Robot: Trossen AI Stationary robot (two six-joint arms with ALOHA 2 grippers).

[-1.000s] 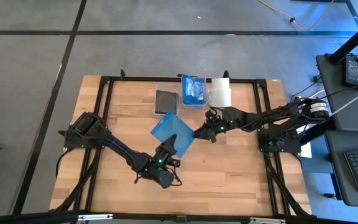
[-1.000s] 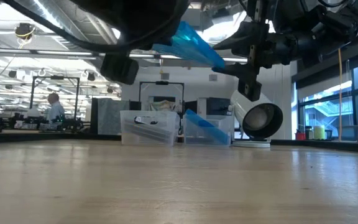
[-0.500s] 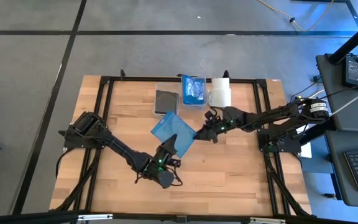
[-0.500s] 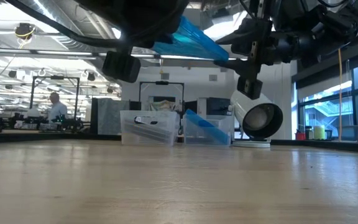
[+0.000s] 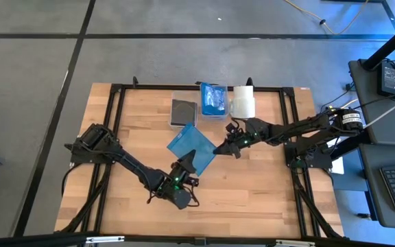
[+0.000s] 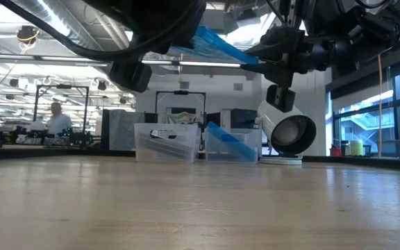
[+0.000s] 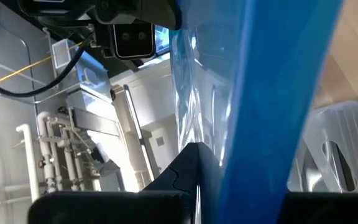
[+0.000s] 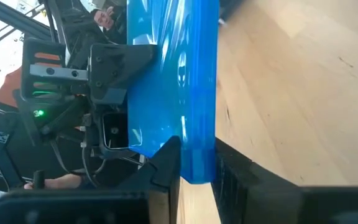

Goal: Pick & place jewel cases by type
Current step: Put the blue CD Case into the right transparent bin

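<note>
right tool [image 5: 217, 149] now closing on blue jewel case [image 5: 190, 145] edge

Two slim black jointed arms, green lights glowing near each wrist, black cables along them

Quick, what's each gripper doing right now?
Left gripper: shut on the translucent blue square plastic jewel case.
Right gripper: closing on the same case's opposite edge.

Jewel case [image 5: 190, 146] above table [image 5: 266, 192] centre, betw both claws.
</note>
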